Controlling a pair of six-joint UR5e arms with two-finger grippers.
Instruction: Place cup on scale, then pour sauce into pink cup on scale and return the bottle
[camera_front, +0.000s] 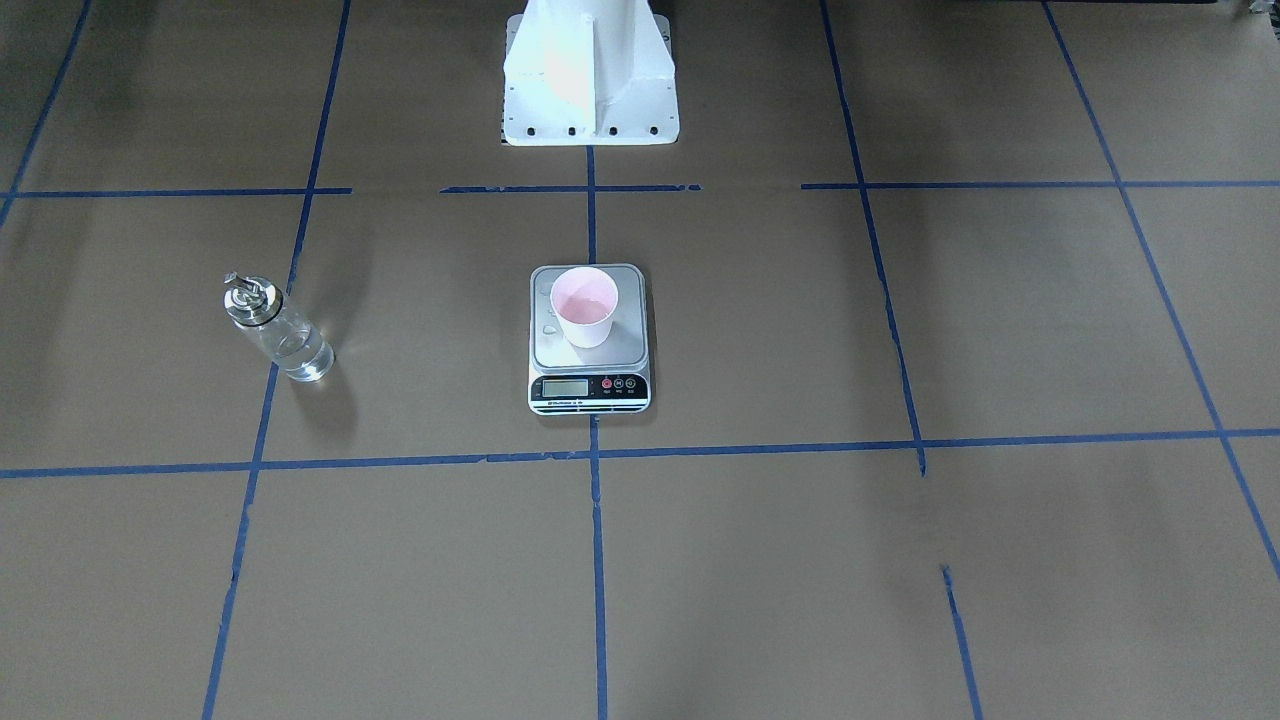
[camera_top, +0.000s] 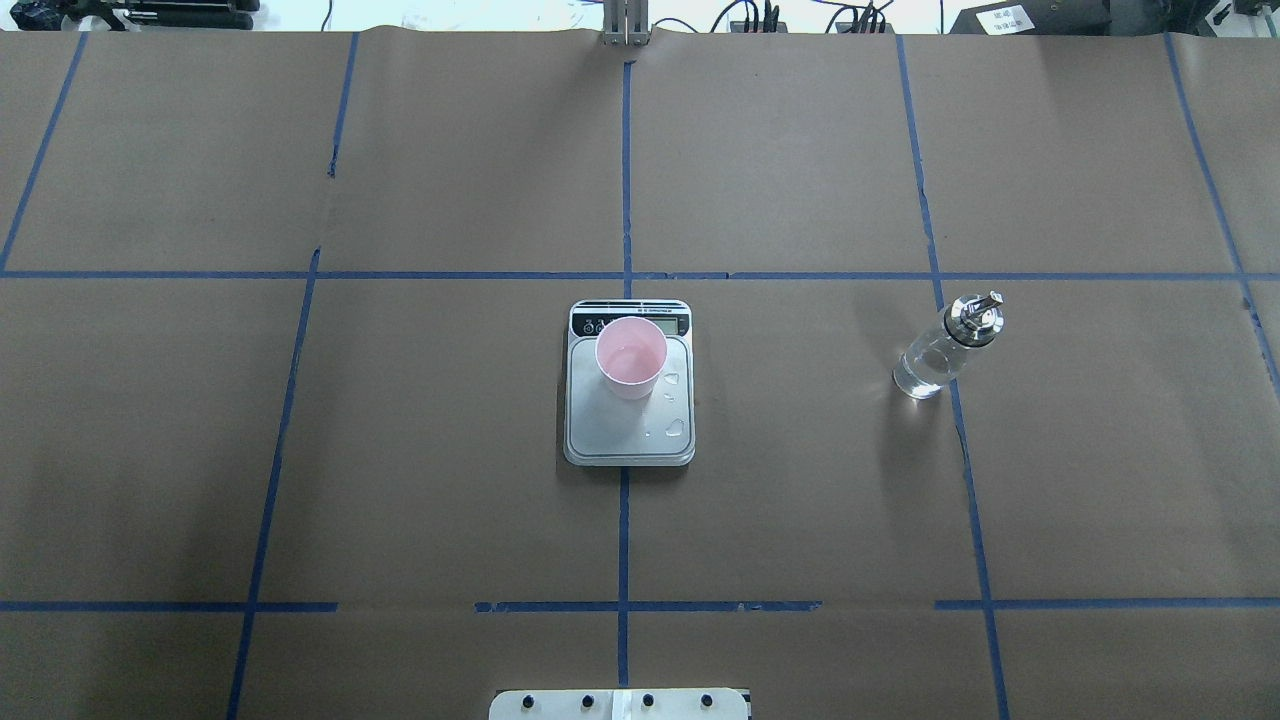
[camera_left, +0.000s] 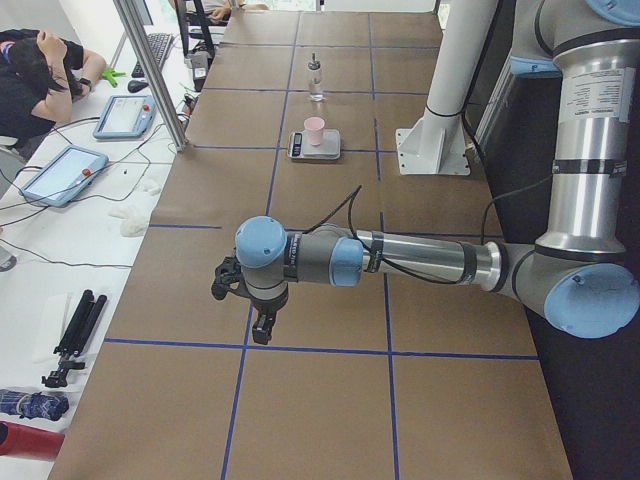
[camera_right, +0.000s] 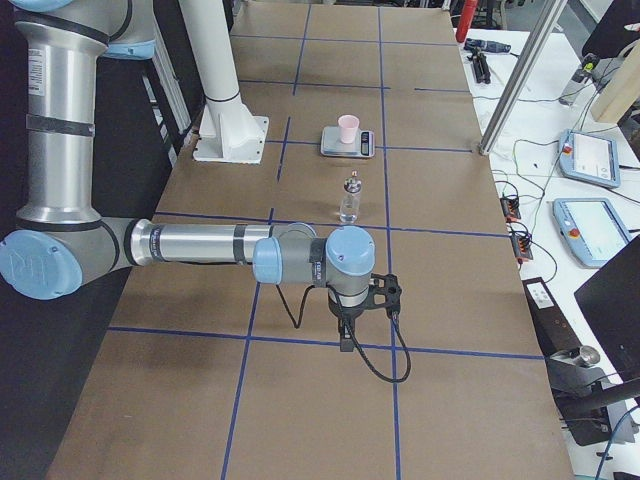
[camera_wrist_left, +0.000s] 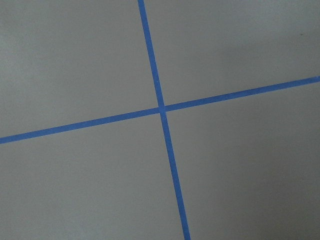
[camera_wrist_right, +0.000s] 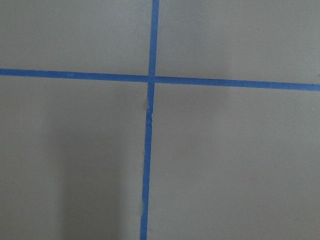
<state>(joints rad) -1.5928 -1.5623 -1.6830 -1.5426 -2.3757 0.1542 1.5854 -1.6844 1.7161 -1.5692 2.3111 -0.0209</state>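
Note:
The pink cup (camera_top: 631, 355) stands upright on the scale's silver plate (camera_top: 620, 430), toward its display end, at the table's middle. A few clear drops (camera_top: 678, 427) lie on the plate beside the cup. The glass bottle (camera_top: 945, 345) with a silver spout stands upright on the paper to the robot's right, part full of clear liquid. In the front view the cup (camera_front: 585, 305) and bottle (camera_front: 280, 330) stand apart. The left gripper (camera_left: 262, 325) and right gripper (camera_right: 345, 340) hang over bare paper at the table's ends, far from both. I cannot tell whether they are open or shut.
The white robot base (camera_front: 590, 80) stands behind the scale. Blue tape lines cross the brown paper (camera_top: 400, 450). Metal posts (camera_left: 150, 70) stand at the table's far edge. Tablets (camera_right: 592, 225), cables and a seated person (camera_left: 40, 70) are beyond it.

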